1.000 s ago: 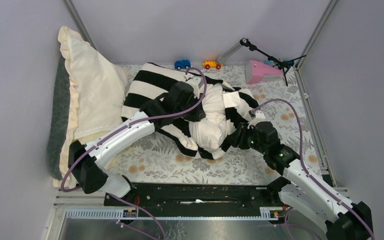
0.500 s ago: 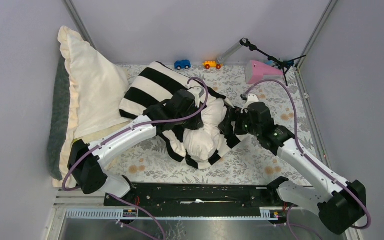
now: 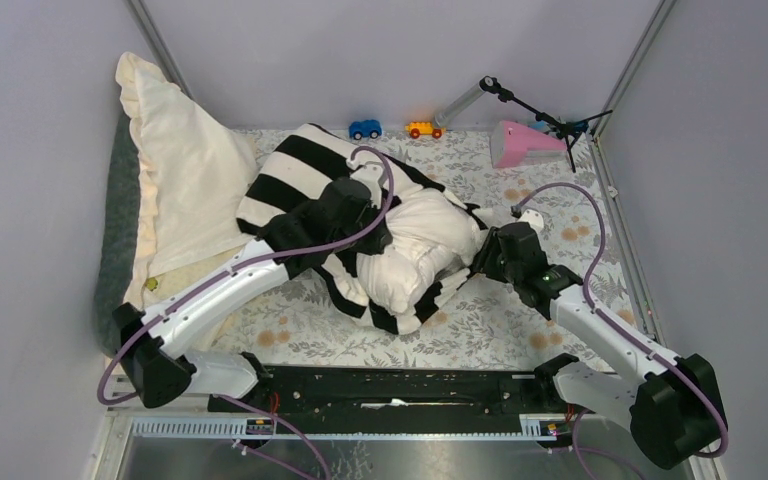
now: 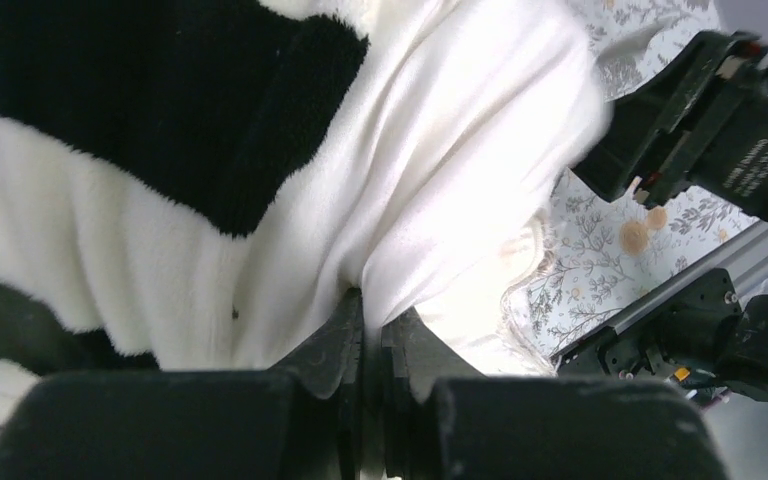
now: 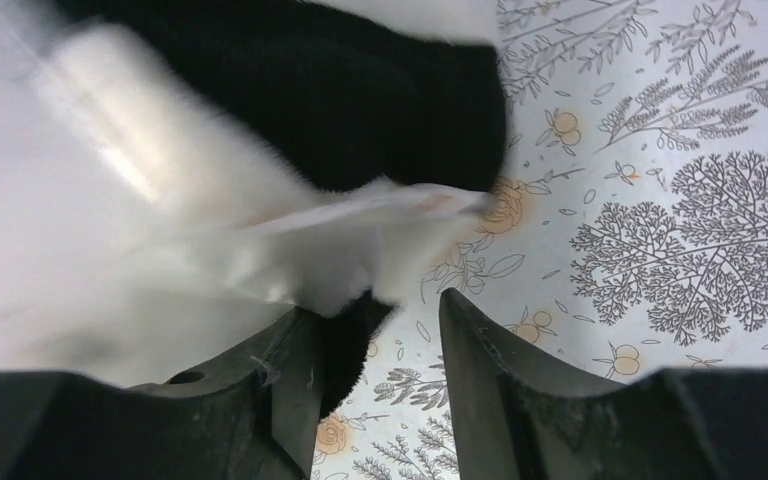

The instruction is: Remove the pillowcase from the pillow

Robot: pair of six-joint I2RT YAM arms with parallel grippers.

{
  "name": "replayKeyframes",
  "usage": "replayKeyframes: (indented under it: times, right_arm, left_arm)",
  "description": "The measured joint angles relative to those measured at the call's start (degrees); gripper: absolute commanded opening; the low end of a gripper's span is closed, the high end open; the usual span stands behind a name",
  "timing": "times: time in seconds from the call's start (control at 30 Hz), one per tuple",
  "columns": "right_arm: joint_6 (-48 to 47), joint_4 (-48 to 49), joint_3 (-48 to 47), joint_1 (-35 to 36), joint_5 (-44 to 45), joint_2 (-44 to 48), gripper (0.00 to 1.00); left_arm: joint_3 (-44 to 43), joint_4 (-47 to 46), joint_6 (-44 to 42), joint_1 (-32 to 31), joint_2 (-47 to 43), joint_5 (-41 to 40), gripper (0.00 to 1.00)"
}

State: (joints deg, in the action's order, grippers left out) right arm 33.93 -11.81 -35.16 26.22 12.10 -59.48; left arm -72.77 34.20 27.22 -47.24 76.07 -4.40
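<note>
The black-and-white striped pillowcase (image 3: 290, 175) lies bunched over the left part of the off-white pillow (image 3: 415, 235) in the middle of the table. The pillow's right half is bare. My left gripper (image 3: 388, 238) is shut on a fold of smooth off-white pillow fabric (image 4: 460, 150), with its jaws (image 4: 372, 310) nearly touching and the fuzzy pillowcase (image 4: 110, 120) to its left. My right gripper (image 3: 482, 256) is open at the pillow's right end. In the right wrist view its jaws (image 5: 380, 310) stand apart, and a black edge of the pillowcase (image 5: 360, 90) hangs against the left finger (image 5: 285, 370).
A cream ruffled-edge pillow (image 3: 185, 180) with grey backing leans against the left wall. A blue toy car (image 3: 365, 128), an orange toy car (image 3: 423, 129), a pink object (image 3: 525, 143) and a small black stand (image 3: 530, 110) sit along the back. A floral cloth (image 3: 500, 320) covers the table.
The pillow and pillowcase have shifted left and more bare pillow shows. My right gripper moved into the fabric, then drew back right and now stands open. My left arm moved slightly left.
</note>
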Motion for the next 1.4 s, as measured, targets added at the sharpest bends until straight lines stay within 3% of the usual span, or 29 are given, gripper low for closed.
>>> replayKeyframes:
  times: [0.27,0.33,0.43,0.6,0.73,0.9,1.0,1.17,1.3,1.4]
  right_arm:
    - [2.7,3.9,2.0,-2.8,-4.2,-2.6,0.46]
    - [2.9,5.4,2.1,-3.0,-7.1,-2.6,0.54]
    - [2.5,8.2,3.0,-3.3,-12.8,-1.8,0.78]
    - [1.6,7.5,3.3,-4.0,-16.3,1.2,0.98]
    - [1.5,1.3,1.1,-4.3,-13.0,5.3,1.00]
    - [0.0,-6.4,-4.3,-4.5,-3.9,14.3,1.00]
    - [-2.7,-8.0,-8.4,-4.6,-3.7,17.7,1.00]
    - [-5.0,-10.1,-15.4,-4.6,-8.5,14.5,1.00]
    - [-5.7,-10.6,-17.0,-3.3,-14.5,8.7,1.00]
    - [-6.7,-12.0,-17.8,4.2,-12.9,3.9,1.00]
  left_arm:
    - [-1.0,2.3,0.4,1.1,-9.4,-2.2,0.03]
    - [-1.0,2.1,0.5,1.5,-11.9,-1.4,0.04]
    - [-1.0,1.9,0.5,1.9,-14.4,0.4,0.05]
    - [-0.7,-0.3,0.4,2.3,-11.6,5.3,0.20]
    - [0.3,-2.2,0.5,2.1,-6.0,8.7,0.56]
    - [-2.5,3.0,-0.2,-1.3,-0.5,0.0,0.81]
    - [-5.1,6.5,-1.1,-2.6,-0.2,-7.5,0.88]
    - [-8.3,8.4,-2.0,-2.6,-0.8,-16.5,0.88]
    - [-8.9,9.3,-2.5,-2.6,-0.4,-18.1,0.88]
    - [-8.9,8.9,-3.4,-2.6,1.2,-15.9,0.85]
